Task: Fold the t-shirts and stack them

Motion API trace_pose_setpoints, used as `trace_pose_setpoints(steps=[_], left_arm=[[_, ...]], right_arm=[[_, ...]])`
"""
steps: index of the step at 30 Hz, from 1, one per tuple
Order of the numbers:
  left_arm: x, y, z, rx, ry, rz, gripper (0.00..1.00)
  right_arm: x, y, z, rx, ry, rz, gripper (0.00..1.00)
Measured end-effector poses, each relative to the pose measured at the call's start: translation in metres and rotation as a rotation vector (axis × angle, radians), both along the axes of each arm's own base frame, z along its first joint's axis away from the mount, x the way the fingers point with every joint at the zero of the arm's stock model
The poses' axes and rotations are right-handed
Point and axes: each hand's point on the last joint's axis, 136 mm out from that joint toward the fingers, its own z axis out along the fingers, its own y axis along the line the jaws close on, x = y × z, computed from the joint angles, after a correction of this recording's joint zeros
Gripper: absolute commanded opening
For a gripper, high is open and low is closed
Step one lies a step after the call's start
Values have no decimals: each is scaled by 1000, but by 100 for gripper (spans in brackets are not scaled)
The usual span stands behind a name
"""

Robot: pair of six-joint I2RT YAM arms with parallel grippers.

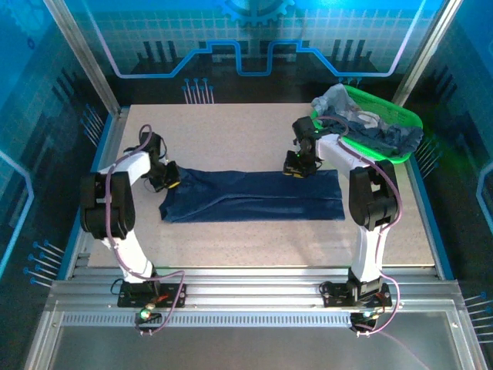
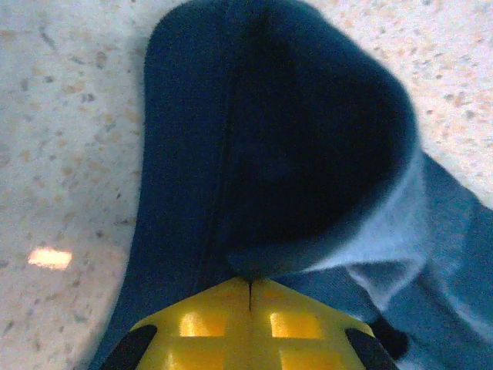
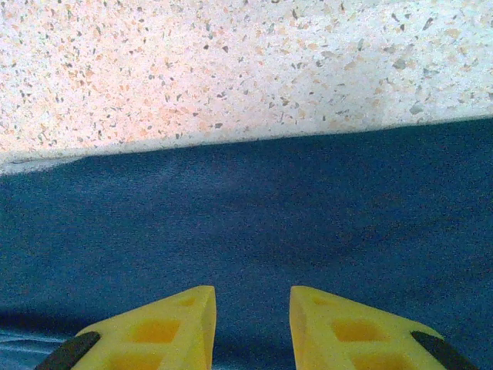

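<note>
From above, a dark navy t-shirt (image 1: 254, 196) lies flattened into a long strip across the middle of the speckled table (image 1: 231, 131); the left gripper (image 1: 171, 183) sits at the strip's far left corner, and the right gripper (image 1: 295, 169) is down at its far edge, towards the right end; a green basket (image 1: 408, 119) stands at the far right corner of the table, with a heap of shirts (image 1: 362, 127), grey-blue and navy, spilling over its rim; whether either gripper's fingers are apart cannot be told from this height.

At the left wrist, the yellow fingers (image 2: 208, 324) of the left gripper (image 2: 250, 285) are pressed together with only a thin seam between them, pinching the t-shirt (image 2: 308, 139); the cloth rises ahead of the tips in a rounded, doubled-over hump, paler blue along its right side; bare table (image 2: 69, 154) shows to the left and far right.

At the right wrist, the fingers (image 3: 177, 324) of the right gripper (image 3: 250, 291) are spread, with navy cloth visible in the gap; the t-shirt (image 3: 269, 208) lies flat beneath them, and its straight edge runs across just ahead, with table (image 3: 231, 62) beyond.
</note>
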Motion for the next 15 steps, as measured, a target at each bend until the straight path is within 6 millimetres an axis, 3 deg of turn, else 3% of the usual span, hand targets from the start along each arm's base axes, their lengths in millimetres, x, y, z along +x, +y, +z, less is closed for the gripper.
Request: trace_pose_setpoints(steps=[7,15], left_arm=[[-13,-1,31,-7,-65,45,0],[-38,-4,20,-31,9,105,0]], right_arm=[[-1,0,-5,-5,12,-1,31],[-1,-1,-13,-13,30,-4,31]])
